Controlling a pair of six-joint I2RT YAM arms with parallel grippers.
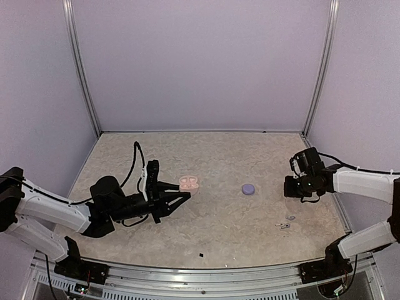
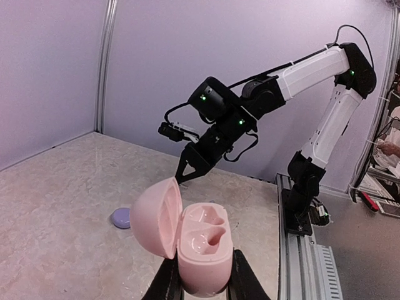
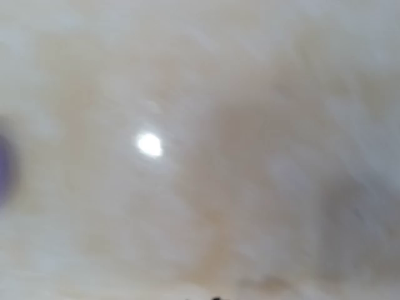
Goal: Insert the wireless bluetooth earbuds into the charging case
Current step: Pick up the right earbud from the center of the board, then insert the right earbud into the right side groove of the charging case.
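Observation:
My left gripper (image 1: 185, 191) is shut on an open pink charging case (image 1: 189, 183), left of the table's middle. In the left wrist view the case (image 2: 203, 250) sits between my fingers (image 2: 167, 284), lid hinged open to the left, both sockets empty. Two tiny pale earbuds (image 1: 286, 221) lie on the table at the front right. My right gripper (image 1: 294, 187) hovers a little behind them, pointing down; its jaws are not clear. The right wrist view is a blur of tabletop with no fingers shown.
A shut round lilac case (image 1: 249, 188) lies on the marbled table between the two grippers; it also shows in the left wrist view (image 2: 120, 217). A small black speck (image 1: 201, 255) lies near the front edge. Pale lavender walls enclose the table.

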